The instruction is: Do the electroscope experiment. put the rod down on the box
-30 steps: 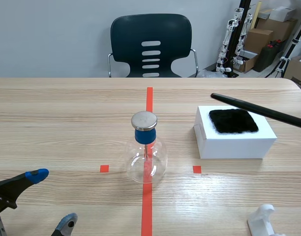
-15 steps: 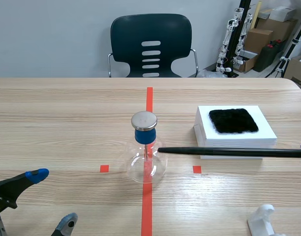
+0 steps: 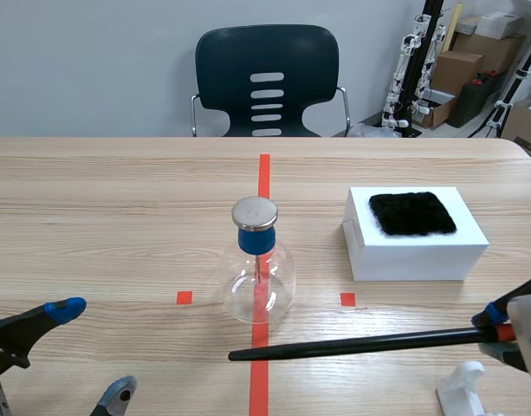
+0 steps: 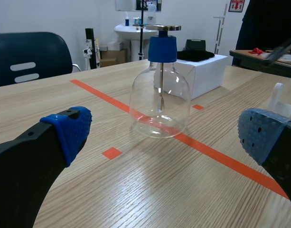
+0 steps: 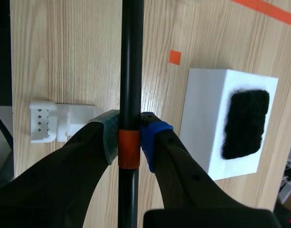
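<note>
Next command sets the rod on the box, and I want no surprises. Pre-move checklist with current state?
1. Right gripper shut on the rod at its orange band: ok.
2. Rod above the box: not ok. It is held high, on the robot's side of the box.
3. Rod apart from the flask: ok in the scene view. It passes on the robot's side of the flask.
4. Landing spot on the box top: ok, clear but for the black cloth. It covers the middle, leaving only a white border bare.
5. Left gripper open and away from the rod's path: ok.
</note>
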You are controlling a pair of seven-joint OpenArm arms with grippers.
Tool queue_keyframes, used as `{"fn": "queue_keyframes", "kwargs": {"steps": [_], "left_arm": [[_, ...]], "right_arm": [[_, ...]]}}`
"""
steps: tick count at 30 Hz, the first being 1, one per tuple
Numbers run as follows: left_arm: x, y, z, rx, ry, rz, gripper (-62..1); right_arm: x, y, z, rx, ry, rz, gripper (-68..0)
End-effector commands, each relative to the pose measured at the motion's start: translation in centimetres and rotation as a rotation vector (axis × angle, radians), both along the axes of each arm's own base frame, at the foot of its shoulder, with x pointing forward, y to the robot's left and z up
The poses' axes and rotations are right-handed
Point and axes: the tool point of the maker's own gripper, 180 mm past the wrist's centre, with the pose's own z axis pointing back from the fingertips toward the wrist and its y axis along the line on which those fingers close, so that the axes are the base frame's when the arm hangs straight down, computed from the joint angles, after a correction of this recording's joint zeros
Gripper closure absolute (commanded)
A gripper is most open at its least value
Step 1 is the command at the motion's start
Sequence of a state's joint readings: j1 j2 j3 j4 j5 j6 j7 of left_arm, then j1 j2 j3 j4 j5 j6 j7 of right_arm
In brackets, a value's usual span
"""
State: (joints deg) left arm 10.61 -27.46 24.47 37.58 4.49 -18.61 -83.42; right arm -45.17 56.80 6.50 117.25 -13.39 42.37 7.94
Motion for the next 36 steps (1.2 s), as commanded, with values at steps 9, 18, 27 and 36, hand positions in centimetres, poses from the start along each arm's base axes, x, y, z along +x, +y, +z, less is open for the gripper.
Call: {"fn": "queue_keyframes", "kwargs": {"steps": [9, 18, 27, 36], "left_arm": [[0.3, -0.1, 0.7, -0.024, -0.025, 0.002, -62.3], [0.3, -0.1, 0.7, -0.024, -0.025, 0.002, -62.3], [0.3, -0.1, 0.7, -0.024, -0.025, 0.002, -62.3], [0.3, -0.1, 0.7, -0.024, -0.025, 0.002, -62.3]], "right_arm": [[1.1, 0.5, -1.9, -0.002, 0.025, -0.022, -1.3], [1.0, 1.7, -4.3, -0.011, 0.065, -0.045, -1.3], [1.2, 2.6, -6.4, -0.02, 0.087, -0.064, -1.3], [0.8, 3.7, -8.6, -0.038, 0.117, -0.063, -1.3]]}}
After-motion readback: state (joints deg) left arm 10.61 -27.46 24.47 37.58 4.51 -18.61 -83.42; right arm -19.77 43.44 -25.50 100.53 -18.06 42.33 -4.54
